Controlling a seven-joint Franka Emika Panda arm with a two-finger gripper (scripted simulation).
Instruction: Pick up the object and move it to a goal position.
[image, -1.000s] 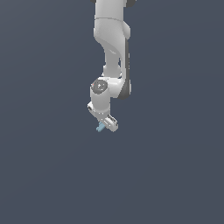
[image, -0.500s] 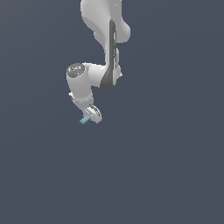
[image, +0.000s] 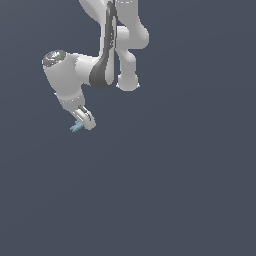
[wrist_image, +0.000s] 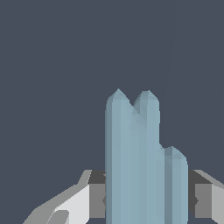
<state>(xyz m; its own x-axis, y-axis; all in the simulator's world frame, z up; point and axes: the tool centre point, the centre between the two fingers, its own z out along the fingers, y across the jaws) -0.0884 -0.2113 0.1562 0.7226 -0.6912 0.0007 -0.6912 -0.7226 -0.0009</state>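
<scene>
Backdrop: uniform dark grey-blue field in both views; no worktop edges or corners can be made out, so places are given against the exterior view's frame.
Arm: white Panda arm enters from the top of the exterior view, folds down toward the exterior view's left, with a dark panel on the forearm and a round grey cap on the wrist joint.
Gripper: white gripper angled down, at the arm's lowest end; fingers pressed against both sides of the bar, closed on it.
Object: light-blue bar, held between the fingers, with 3 pointed ridges in the wrist view; in the exterior view only a small tip shows, protruding from the gripper toward the exterior view's left.
</scene>
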